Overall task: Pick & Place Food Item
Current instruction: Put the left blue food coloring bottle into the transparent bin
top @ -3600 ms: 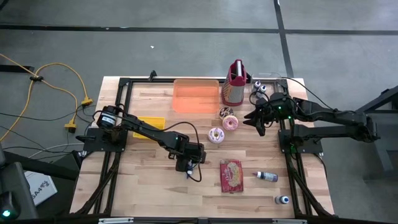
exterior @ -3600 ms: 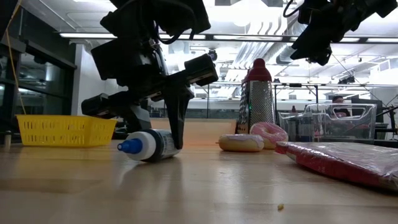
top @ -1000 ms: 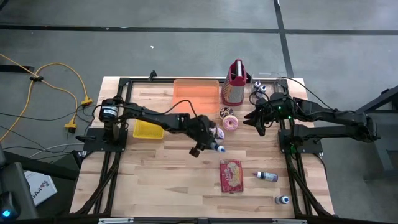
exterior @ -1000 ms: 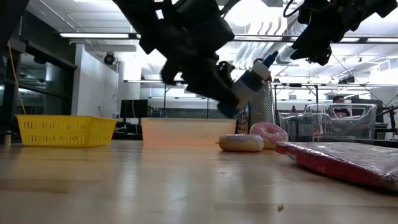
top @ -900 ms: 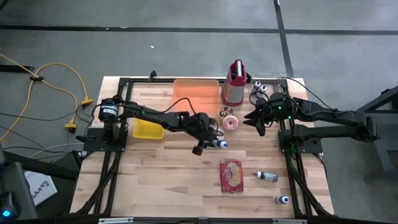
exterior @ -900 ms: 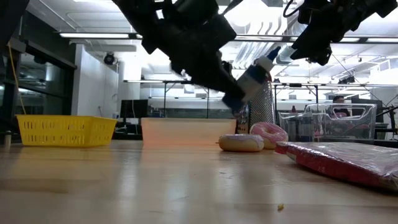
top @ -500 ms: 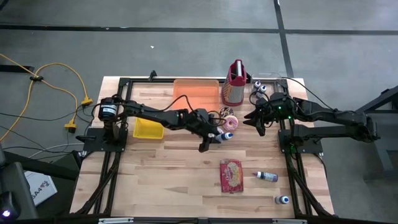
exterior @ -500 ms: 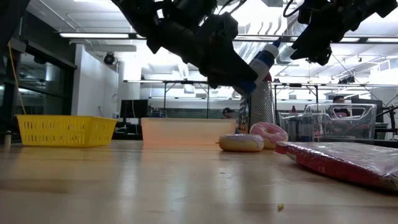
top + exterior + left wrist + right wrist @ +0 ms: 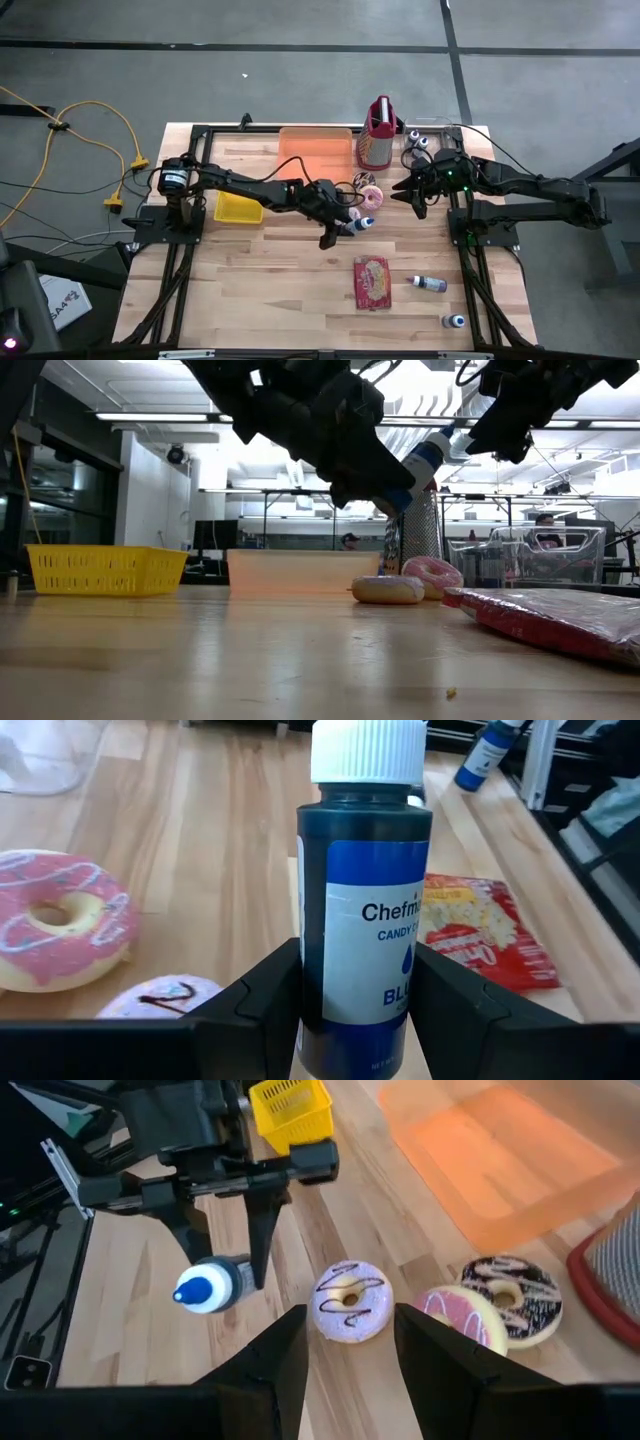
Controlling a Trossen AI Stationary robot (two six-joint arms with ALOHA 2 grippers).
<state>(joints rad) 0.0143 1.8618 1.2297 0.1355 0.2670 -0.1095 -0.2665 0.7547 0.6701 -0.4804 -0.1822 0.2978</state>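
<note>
My left gripper [image 9: 350, 224] is over the middle of the table, shut on a dark blue food-colouring bottle [image 9: 362, 222] with a white cap [image 9: 368, 750]. The low view shows the bottle [image 9: 423, 462] well above the table. A lilac-iced donut [image 9: 165, 995] and a tilted pink-iced donut [image 9: 60, 930] lie on the table beneath it. A chocolate-iced donut [image 9: 363, 180] lies beside the pink one [image 9: 371, 197]. My right gripper [image 9: 408, 190] hangs open above the table's right side, touching nothing. My left gripper pinches the bottle's lower body [image 9: 330, 1020] between its two fingers [image 9: 265, 995], one on each side. The fingers lie along the bottle, coming from the table's left. The bottle is lifted clear and tilted, with its cap up and toward the right.
A red snack packet [image 9: 371, 281] lies near the front. One small bottle lies and another stands near the right front corner. At the far edge sit an orange tray [image 9: 315, 153], a red-topped grater [image 9: 379, 135] and a clear container [image 9: 430, 130]. A yellow basket [image 9: 238, 207] stands at left.
My left gripper has carried the bottle toward the table's right and slightly toward the far edge, over the lilac donut. In the low view the bottle has risen well clear of the table and its cap has swung further right. The hold has stayed shut.
</note>
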